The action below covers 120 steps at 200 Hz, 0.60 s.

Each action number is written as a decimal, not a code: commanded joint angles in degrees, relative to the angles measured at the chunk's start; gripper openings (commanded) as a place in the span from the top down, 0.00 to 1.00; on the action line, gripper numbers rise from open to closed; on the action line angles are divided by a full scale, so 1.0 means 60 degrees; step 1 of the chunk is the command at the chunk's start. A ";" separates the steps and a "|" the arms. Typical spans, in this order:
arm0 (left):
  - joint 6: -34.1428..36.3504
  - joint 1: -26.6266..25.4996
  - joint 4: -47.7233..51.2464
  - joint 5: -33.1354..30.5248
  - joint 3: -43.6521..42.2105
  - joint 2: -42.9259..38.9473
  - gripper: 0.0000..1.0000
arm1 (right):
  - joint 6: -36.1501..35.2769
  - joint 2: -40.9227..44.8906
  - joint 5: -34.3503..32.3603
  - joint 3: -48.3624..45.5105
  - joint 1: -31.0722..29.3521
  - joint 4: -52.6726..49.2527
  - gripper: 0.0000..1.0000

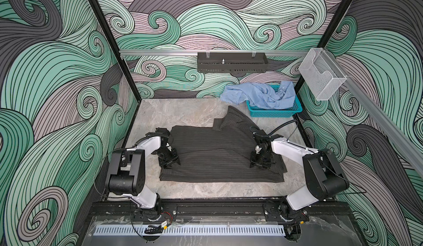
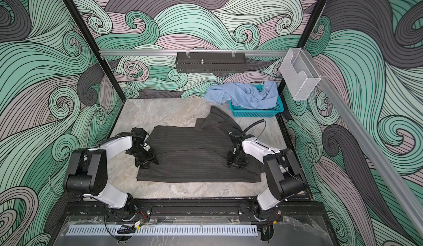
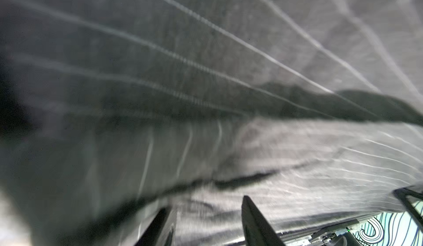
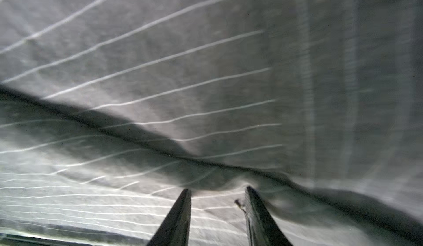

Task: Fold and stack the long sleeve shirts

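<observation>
Both top views have the dark shirt [image 1: 217,158] spread mid-frame on the table [image 1: 174,114], a flap angling up toward the basket [image 1: 274,113] right of centre, where the blue shirt [image 1: 258,96] lies crumpled, spilling over its left rim. Left wrist view: my left gripper [image 3: 204,202] has jaws apart, tips at a fold by the dark shirt's left edge. Right wrist view: my right gripper [image 4: 218,188] is parted too, tips touching a crease.

no legible text, no labels, brands, numbers or signs readable on anything, in any view
</observation>
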<state>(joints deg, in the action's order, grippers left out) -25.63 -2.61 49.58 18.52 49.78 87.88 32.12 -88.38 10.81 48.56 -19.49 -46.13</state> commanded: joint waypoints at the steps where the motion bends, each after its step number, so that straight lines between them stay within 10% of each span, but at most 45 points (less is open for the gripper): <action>1: -0.0025 0.0058 0.0735 -0.0294 0.1345 -0.0814 0.48 | -0.0079 0.0856 -0.0770 0.1076 -0.0021 -0.0867 0.57; 120: 0.1614 0.0714 0.2341 -0.0773 0.9863 0.6400 0.44 | -0.2564 -0.6114 -0.2280 1.0906 0.0234 -0.1625 0.46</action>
<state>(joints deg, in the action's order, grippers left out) -18.33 1.50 57.08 14.31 105.30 121.97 20.16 -118.39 -1.76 106.15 -18.33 -53.28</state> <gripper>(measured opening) 0.559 0.538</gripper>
